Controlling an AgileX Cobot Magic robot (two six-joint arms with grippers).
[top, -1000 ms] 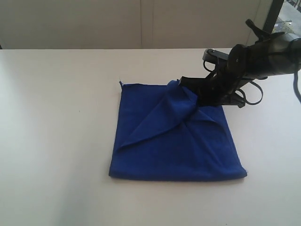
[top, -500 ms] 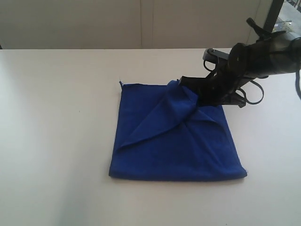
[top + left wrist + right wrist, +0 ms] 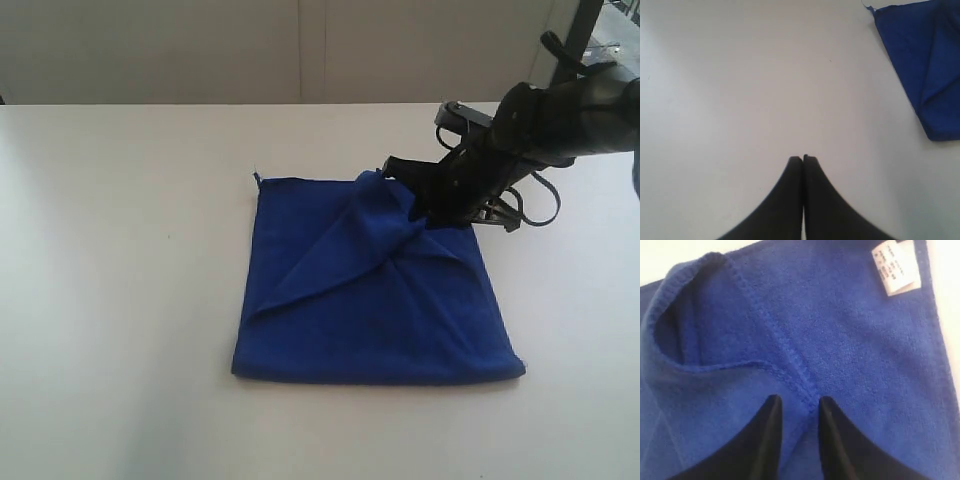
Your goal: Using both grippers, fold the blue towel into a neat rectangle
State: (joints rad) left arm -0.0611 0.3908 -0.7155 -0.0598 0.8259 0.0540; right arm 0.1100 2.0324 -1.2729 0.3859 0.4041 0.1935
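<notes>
The blue towel lies on the white table as a rough square, with a raised diagonal ridge running up to its far right part. My right gripper reaches down onto that raised part. In the right wrist view its fingertips stand a little apart with a bunched hem fold of the towel between them, and a white label lies flat beyond. My left gripper is shut and empty over bare table, out of the exterior view, with the towel's edge off to one side.
The white table spreads wide to the left of and in front of the towel. A pale wall runs behind the table's far edge. A dark stand rises at the back right, behind the right arm.
The right arm's upper links have shifted slightly up and to the right. The towel keeps the same shape and place.
</notes>
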